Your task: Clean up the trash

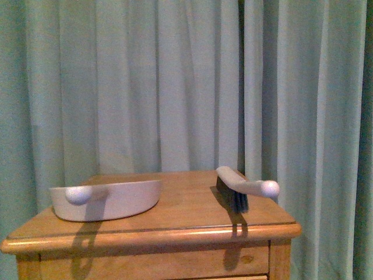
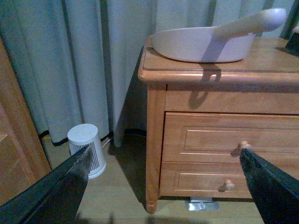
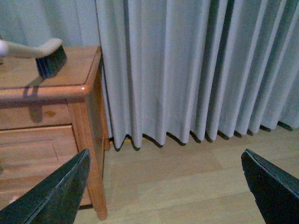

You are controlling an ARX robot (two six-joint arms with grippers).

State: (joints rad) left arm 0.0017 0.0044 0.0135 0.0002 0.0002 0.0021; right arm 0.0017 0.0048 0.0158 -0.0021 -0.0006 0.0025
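Note:
The trash is out of view in all three views. A pale dustpan (image 1: 108, 200) (image 2: 205, 42) lies on the left of the wooden nightstand top (image 1: 186, 219), its rounded handle toward me. A hand brush (image 1: 240, 189) (image 3: 44, 55) with dark bristles and a cream handle lies on the right side. My left gripper (image 2: 166, 179) is open, low beside the nightstand's drawers, nothing between its fingers. My right gripper (image 3: 166, 184) is open over bare floor to the right of the nightstand. Neither arm shows in the front view.
Pale curtains (image 1: 186, 81) hang behind and beside the nightstand. A small white cylindrical appliance (image 2: 86, 149) stands on the floor left of it. Two drawers with round knobs (image 2: 240, 147) face the left gripper. Wooden furniture (image 2: 14, 140) stands further left. Light wood floor (image 3: 187, 186) spreads right.

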